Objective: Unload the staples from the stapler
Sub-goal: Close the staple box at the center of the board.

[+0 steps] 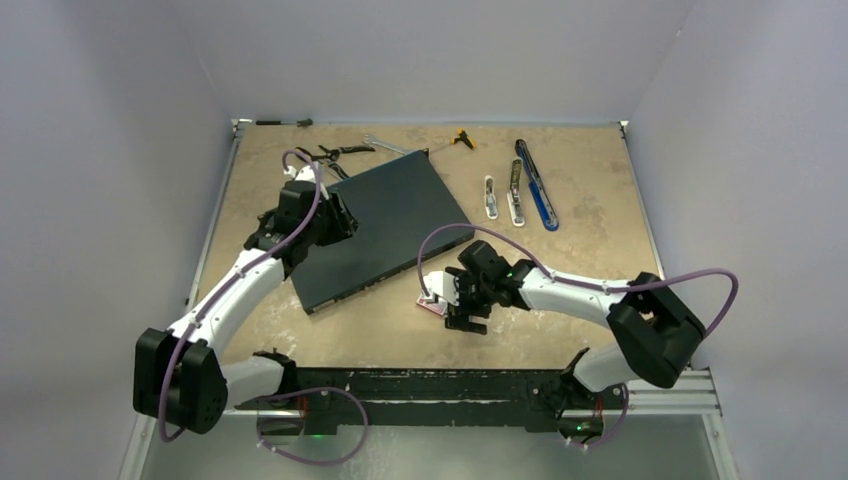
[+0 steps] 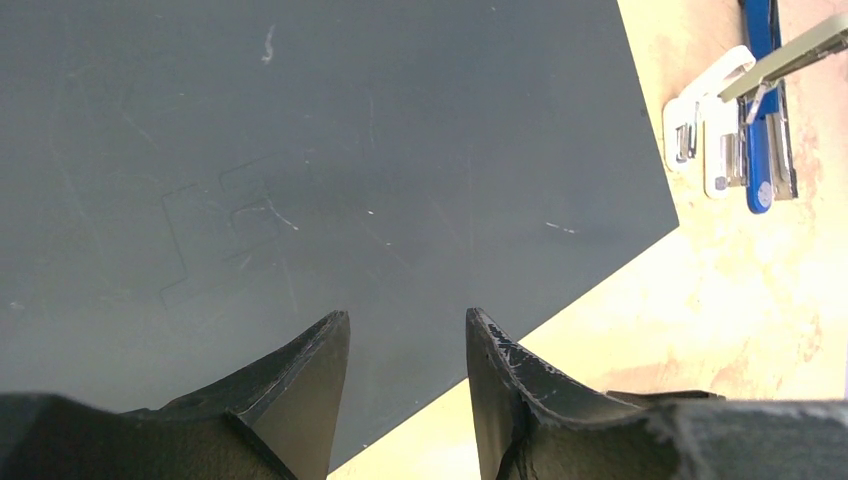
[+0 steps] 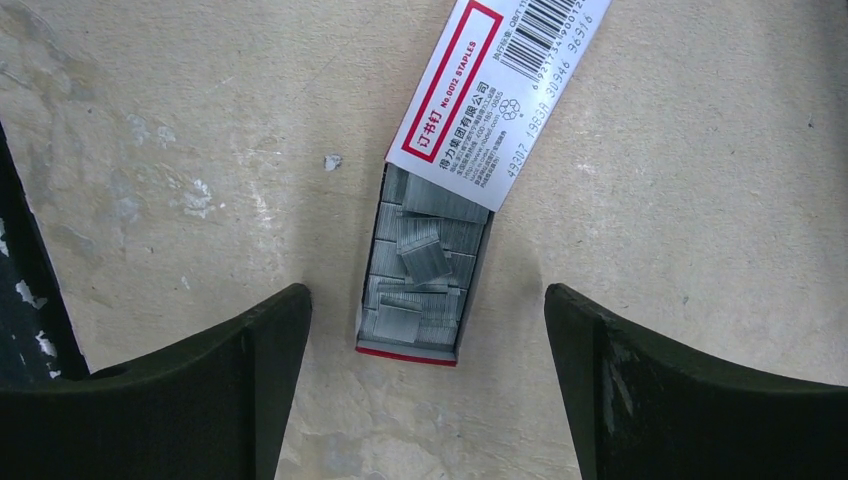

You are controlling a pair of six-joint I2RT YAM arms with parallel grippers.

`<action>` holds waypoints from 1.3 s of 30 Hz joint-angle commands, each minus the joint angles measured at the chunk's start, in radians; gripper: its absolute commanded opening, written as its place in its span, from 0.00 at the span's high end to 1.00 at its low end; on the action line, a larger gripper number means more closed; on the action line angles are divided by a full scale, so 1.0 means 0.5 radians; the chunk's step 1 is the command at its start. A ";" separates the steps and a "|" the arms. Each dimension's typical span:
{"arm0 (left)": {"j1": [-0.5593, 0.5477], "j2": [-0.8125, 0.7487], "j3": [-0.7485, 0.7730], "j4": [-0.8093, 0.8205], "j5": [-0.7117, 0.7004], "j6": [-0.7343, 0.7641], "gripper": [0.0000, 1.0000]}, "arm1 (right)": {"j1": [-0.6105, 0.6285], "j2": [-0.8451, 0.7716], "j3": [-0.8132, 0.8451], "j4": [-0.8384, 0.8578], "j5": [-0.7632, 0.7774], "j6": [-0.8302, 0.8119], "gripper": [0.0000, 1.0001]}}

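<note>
Our right tool [image 3: 425,300]: wide open, empty, astride the box [image 3: 500,90] of staples [image 3: 425,260]; left tool [image 2: 408,325] part open, empty. We judge unloading nearly done.

A tan, mottled worktop [image 1: 590,250] is enclosed by white walls [image 1: 100,150] on the left, right and far sides. A dark grey flat panel [image 1: 385,225] is laid on it at an angle, left of centre, and faint scratches are seen on its surface. A small red-and-white printed box [image 3: 500,90] is set on the bare worktop right of the panel's near edge, with its barcoded sleeve slid partly off the tray. Along the far edge a black-handled tool [image 1: 340,153], a silver wrench [image 1: 385,146] and a yellow-handled tool [image 1: 463,138] are laid.
</note>
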 commanded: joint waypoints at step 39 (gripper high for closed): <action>-0.413 0.101 -0.353 0.383 0.261 -0.471 0.57 | -0.062 0.134 0.096 0.031 -0.179 -0.287 0.47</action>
